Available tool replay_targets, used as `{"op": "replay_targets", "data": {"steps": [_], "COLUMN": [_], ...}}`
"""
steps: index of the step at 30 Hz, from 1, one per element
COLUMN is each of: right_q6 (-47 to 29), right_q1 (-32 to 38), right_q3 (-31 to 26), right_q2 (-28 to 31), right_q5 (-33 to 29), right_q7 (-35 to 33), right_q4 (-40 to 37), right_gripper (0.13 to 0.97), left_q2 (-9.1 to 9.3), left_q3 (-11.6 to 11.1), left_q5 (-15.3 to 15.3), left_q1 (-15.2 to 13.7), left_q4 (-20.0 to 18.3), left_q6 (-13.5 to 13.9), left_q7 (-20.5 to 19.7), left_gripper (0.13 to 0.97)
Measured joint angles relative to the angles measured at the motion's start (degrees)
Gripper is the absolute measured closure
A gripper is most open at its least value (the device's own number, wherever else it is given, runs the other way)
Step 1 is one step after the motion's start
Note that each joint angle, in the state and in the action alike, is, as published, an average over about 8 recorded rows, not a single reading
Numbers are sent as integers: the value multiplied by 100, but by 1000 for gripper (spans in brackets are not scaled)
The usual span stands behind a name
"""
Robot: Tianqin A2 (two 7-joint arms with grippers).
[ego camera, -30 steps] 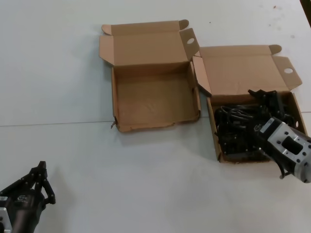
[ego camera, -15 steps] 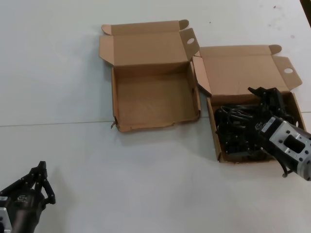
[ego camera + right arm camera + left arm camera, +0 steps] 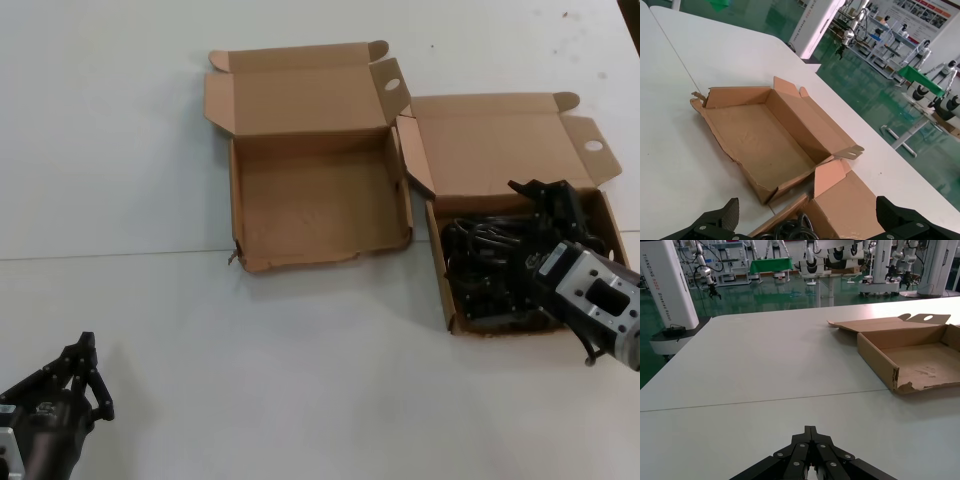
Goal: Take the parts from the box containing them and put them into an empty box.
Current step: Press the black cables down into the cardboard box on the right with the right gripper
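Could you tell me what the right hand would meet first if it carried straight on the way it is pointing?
Most likely the empty box, ahead of the open right hand; the exact depth is unclear.

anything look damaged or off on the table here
Yes: the empty box has a torn, ragged near-left corner and a wavy front wall. The box containing them looks neat, with the right gripper over its black parts.
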Motion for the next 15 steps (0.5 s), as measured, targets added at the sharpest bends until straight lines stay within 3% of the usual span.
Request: {"op": "replay_targets", "data": {"steps": [8,15], "right_q6": [-245,-1414], "right_q1": [55,319], "right_q3": [0,0], "right_q2": [41,102], "right_q5": [-253,-1851], "right_q7": [0,0], "right_q4": [-8,-83], "right_gripper": [129,129], "left_q2": [0,0], "left_q3": [0,0], "left_q5": [0,0], "left_q1": [0,0], "left_q4": [0,0], "left_q6": [0,0], "left_q7": [0,0], "left_gripper": [941,941]}}
